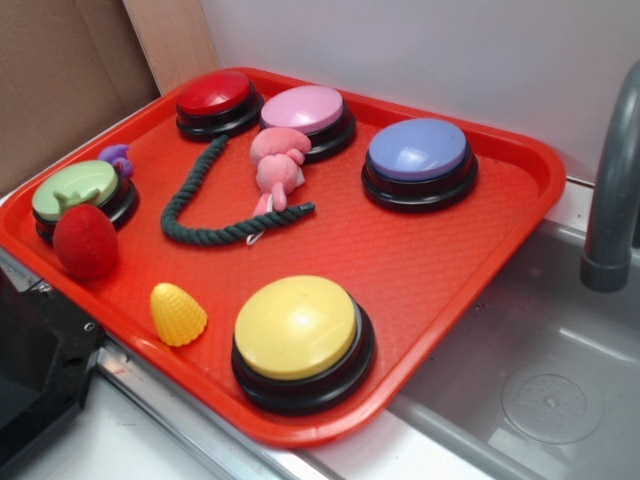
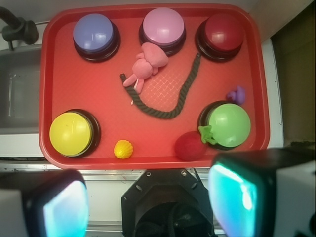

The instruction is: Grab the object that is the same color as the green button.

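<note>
We read the target as the dark green rope [image 2: 170, 101], lying loose in a U on the red tray [image 2: 148, 155], since it matches the pale green button [image 2: 228, 124] in hue better than anything else here. Taking that green button as landmark in the wrist view: the rope sits up and to its left, one end reaching the red button [image 2: 223, 30] straight above it, the other end tucked against the pink plush toy [image 2: 146, 67], which touches or overlaps it there. The red fuzzy strawberry [image 2: 190, 145] leans on the green button's lower left edge, its leaf over the dome, and a small purple piece [image 2: 237, 94] sits just above the button. The pink button [image 2: 163, 27] and the blue button [image 2: 94, 31] lie further left along the far row, the yellow button [image 2: 71, 133] and yellow shell-like toy [image 2: 123, 148] far left along the near row. The pincer [image 2: 148, 202] hangs back off the tray's near edge, released, its two pads [image 2: 61, 207] wide apart and holding nothing, so we judge the reach has not started. We'd go for the bottom of the rope's curve: clear tray on both sides, away from the plush. The rope is limp and will likely sag and drag when lifted.
</note>
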### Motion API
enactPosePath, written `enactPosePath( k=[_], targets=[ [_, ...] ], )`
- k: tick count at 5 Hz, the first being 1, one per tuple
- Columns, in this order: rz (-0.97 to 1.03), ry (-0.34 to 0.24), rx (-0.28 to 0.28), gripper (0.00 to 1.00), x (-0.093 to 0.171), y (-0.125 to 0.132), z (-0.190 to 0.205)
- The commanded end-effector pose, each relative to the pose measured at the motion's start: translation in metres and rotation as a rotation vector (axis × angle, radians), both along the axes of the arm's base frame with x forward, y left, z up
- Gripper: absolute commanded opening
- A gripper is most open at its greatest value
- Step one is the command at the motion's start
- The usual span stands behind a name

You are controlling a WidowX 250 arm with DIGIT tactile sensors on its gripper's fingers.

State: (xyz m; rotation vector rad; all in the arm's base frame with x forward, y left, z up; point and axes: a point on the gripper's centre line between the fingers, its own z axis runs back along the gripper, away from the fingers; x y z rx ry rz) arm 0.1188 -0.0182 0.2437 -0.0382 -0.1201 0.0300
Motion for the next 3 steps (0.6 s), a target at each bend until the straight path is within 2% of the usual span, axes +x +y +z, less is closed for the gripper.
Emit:
enactPosePath(
  k=[1, 2, 3],
  targets=[
    [0.0, 0.0, 0.0, 1.0, 0.0, 0.0, 0.0],
    [-0.018, 0.059, -0.091, 1.0, 0.021, 0.006, -0.017],
    [0.103, -0.008, -0.052, 1.0, 0.038, 0.017, -0.042]
  ],
)
